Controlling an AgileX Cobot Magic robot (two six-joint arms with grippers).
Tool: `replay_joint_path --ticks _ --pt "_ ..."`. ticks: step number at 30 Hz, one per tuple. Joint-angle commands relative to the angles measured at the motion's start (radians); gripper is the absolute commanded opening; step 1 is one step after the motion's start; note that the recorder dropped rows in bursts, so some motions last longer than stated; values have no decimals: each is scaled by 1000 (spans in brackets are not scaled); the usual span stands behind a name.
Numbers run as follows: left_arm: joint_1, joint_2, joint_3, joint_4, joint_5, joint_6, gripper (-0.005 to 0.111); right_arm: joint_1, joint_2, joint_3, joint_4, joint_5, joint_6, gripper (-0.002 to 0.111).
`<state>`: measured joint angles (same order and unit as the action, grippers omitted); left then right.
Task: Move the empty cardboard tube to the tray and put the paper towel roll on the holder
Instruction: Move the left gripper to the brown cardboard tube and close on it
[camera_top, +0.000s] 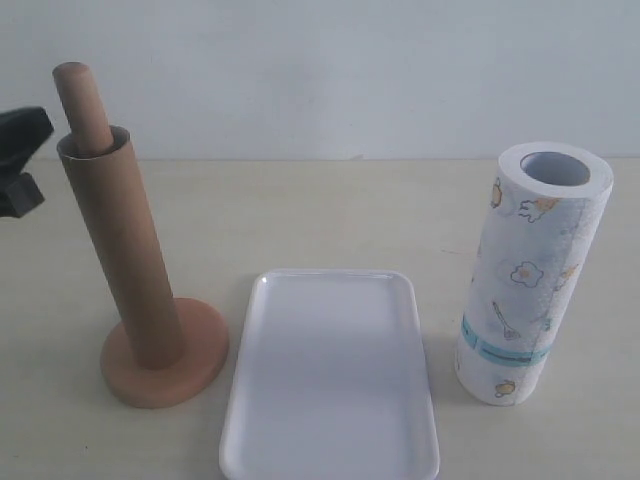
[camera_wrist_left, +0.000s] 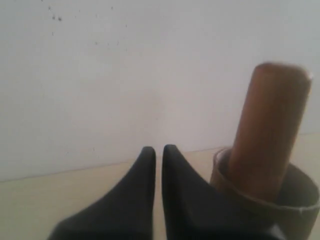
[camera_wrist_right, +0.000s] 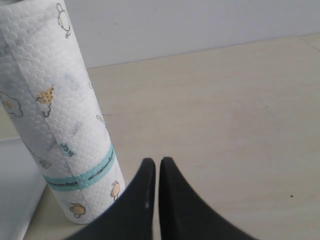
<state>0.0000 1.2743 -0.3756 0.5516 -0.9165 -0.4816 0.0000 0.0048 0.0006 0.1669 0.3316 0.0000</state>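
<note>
The plain brown cardboard tube (camera_top: 120, 250) is sleeved over the thin rod of the light wooden disc-based holder (camera_top: 200, 350), left of the flat white rectangular tray (camera_top: 330, 400). My left tool (camera_wrist_left: 158, 150) hangs just beside the tube's rim, jaws pressed together and empty. I reckon it should open wide, clasp the wall near the top and lift along the rod's line. The right tool (camera_wrist_right: 152, 162), likewise closed and empty, sits near the upright printed white paper towel roll (camera_wrist_right: 55, 115).

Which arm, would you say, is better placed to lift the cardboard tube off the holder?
Left: the left fingers hover beside the cardboard tube; the right fingers are by the paper towel roll.
</note>
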Motion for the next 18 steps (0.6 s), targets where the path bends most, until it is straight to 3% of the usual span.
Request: replay_joint_path --ticks 1,4,9,13,18 --pt "1 43 3 15 -14 8 14 0 -5 -1 2 -6 0 3" --pt "1 24 3 15 10 0 35 0 -5 -1 2 -6 0 3" --pt "1 -39 3 96 198 -94 75 0 -5 -1 2 -6 0 3" --pt "1 -99 3 262 321 -175 79 0 -5 -1 2 -6 0 3" --pt "1 -171 3 201 399 -193 79 0 -5 -1 2 -6 0 3"
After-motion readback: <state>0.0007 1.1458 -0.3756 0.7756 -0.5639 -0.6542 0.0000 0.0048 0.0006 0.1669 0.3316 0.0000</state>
